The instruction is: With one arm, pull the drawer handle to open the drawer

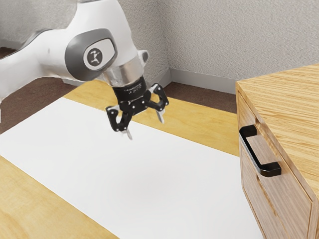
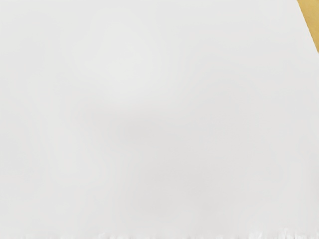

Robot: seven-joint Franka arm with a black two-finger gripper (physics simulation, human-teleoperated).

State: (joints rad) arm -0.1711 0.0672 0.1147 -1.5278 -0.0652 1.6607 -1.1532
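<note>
A wooden cabinet (image 1: 289, 124) stands at the exterior view's right, with a drawer front (image 1: 261, 184) facing left. On that front is a black bar handle (image 1: 258, 152). My black gripper (image 1: 144, 124) hangs open above the white mat (image 1: 124, 169), well to the left of the handle, fingers pointing down with nothing between them. The drawer front sits flush with the cabinet body. In the wrist view the white mat (image 2: 149, 124) lies under my hand with a strip of wooden table (image 2: 311, 22) at one corner.
The wooden table (image 1: 199, 122) borders the mat on the far side and at the near left. A grey wall with a white baseboard (image 1: 204, 79) runs behind. Open mat surface lies between my gripper and the cabinet.
</note>
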